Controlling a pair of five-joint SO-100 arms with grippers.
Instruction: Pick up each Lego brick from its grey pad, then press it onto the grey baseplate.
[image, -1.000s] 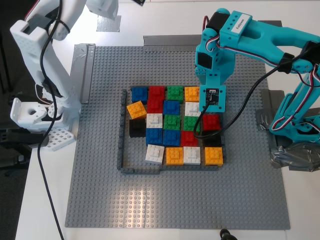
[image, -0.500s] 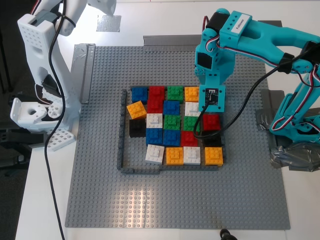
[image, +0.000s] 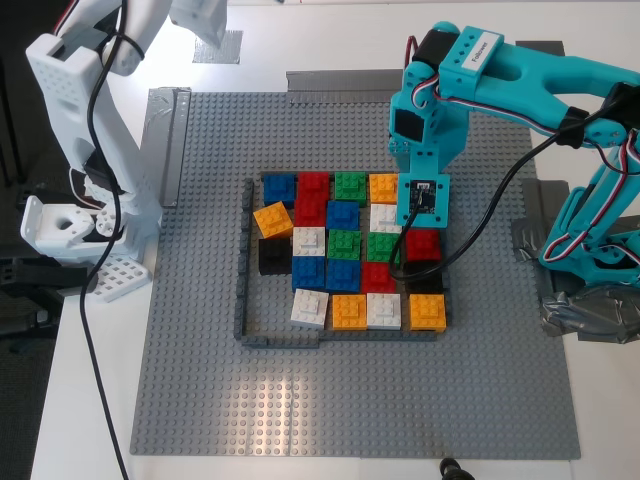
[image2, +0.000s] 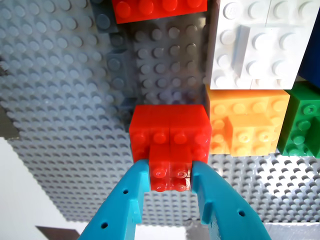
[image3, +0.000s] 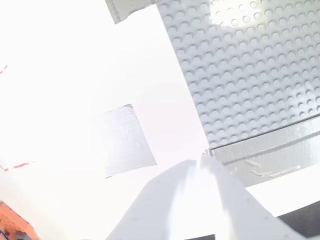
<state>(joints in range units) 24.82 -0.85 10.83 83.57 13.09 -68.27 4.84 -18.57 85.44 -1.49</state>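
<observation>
My first gripper (image2: 170, 167), the teal one, is shut on a small red Lego brick (image2: 170, 176). That brick touches a wider red brick (image2: 170, 125) on the grey baseplate (image2: 65, 100). In the exterior view the teal arm (image: 430, 130) hangs over the right side of the brick cluster, above a red brick (image: 423, 244). My second gripper (image3: 201, 162), the white one, looks shut and empty above the white table beside a bare silvery grey pad (image3: 125, 137). In the exterior view it sits at the top left (image: 205, 12), over that pad (image: 225, 45).
Several coloured bricks (image: 340, 250) fill a thin dark grey frame (image: 243, 260) on the baseplate (image: 360, 400). Silvery tape strips (image: 172, 140) run along the plate's edges. A darker grey patch (image: 524, 243) lies by the teal arm's base in the exterior view's right.
The white arm's upper part has swayed slightly at the exterior view's top left. The teal arm has stayed almost still over the red brick.
</observation>
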